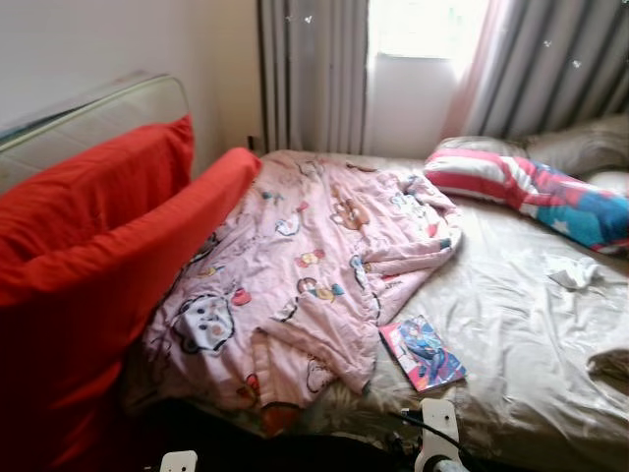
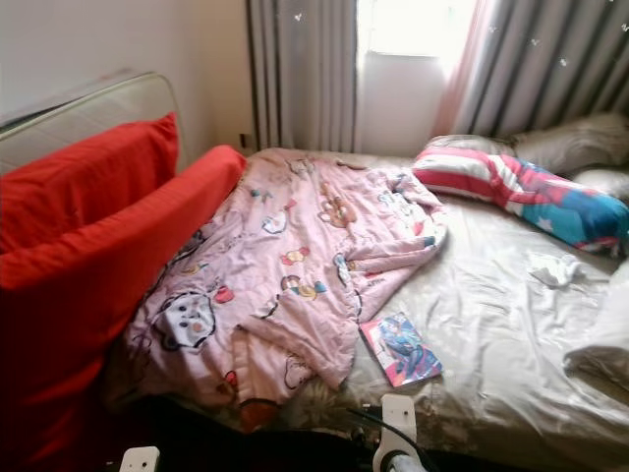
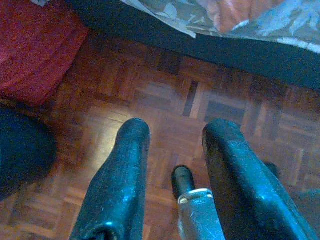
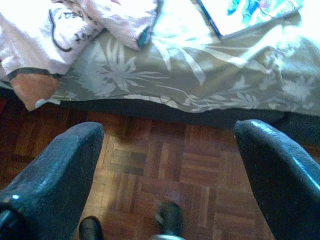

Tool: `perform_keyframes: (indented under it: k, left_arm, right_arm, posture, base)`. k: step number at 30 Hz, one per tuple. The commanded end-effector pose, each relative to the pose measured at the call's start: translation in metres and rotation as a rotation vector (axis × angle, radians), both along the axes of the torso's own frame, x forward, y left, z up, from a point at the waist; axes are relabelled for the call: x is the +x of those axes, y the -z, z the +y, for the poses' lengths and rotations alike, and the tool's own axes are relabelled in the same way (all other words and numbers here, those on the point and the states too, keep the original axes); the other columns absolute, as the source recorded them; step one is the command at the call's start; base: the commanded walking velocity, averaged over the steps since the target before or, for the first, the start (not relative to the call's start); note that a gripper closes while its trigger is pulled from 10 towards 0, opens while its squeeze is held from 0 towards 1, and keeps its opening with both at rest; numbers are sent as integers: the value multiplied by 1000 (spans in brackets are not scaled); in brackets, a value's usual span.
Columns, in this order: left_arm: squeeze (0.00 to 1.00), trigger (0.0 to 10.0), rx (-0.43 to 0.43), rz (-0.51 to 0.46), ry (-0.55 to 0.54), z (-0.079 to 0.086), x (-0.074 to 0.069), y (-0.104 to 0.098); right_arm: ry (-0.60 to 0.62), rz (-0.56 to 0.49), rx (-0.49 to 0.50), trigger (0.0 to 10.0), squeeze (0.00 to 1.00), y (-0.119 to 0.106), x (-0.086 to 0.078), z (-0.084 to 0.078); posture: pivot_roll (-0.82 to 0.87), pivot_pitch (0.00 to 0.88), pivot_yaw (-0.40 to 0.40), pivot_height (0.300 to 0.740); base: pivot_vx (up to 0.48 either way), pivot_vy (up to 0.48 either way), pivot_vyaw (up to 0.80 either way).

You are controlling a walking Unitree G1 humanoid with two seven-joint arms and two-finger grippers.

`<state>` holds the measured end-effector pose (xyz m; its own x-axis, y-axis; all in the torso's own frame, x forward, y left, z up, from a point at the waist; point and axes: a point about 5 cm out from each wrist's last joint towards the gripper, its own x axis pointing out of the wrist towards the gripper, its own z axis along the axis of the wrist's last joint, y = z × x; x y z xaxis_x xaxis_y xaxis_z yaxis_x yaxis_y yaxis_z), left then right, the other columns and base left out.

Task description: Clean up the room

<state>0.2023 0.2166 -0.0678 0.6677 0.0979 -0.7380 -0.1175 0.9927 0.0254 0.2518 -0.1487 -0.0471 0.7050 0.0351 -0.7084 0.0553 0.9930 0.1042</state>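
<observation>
A crumpled pink cartoon blanket (image 1: 305, 265) lies across the left half of a bed with a beige sheet (image 1: 511, 334). A colourful book (image 1: 423, 352) rests near the bed's front edge, beside the blanket. At the head end lie a red, white and blue pillow (image 1: 521, 187) and a small white cloth (image 1: 573, 272). My left gripper (image 3: 177, 130) hangs open over the parquet floor (image 3: 165, 100) by the bed's base. My right gripper (image 4: 167, 135) is wide open above the floor, just before the bed's edge, below the book (image 4: 250, 12). Neither holds anything.
Large red cushions (image 1: 88, 246) stand against the bed's left side, with a pale mattress (image 1: 88, 113) leaning on the wall behind. Grey curtains (image 1: 314, 69) and a bright window lie beyond the bed. A grey pillow (image 1: 580, 147) sits at the far right. A dark round object (image 3: 20, 150) is on the floor.
</observation>
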Motion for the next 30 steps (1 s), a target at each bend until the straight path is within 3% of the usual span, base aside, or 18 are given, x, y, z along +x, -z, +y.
perform_keyframes:
  k: [1,10,14,30]
  left_arm:
    - [0,10000,-5,18,11,-3,-1,2]
    - [0,10000,-1,21,17,-3,-3,2]
    - [0,10000,15,28,37,-2,-3,2]
    - [0,10000,3,21,29,-4,-2,2]
  right_arm:
    - [6,-3,-14,10000,0,-1,1,-5]
    - [9,-4,-12,10000,0,0,0,-4]
    - [10,-7,-15,10000,0,0,0,-5]
    - [13,-12,-21,10000,0,-1,1,-6]
  posture:
    - [-44,3,26,740]
    - [-41,0,31,740]
    - [-38,0,31,740]
    - [-34,8,21,740]
  base:
    - [0,0,-788]
    - [0,0,-755]
    - [0,0,0]
    - [0,-305,0]
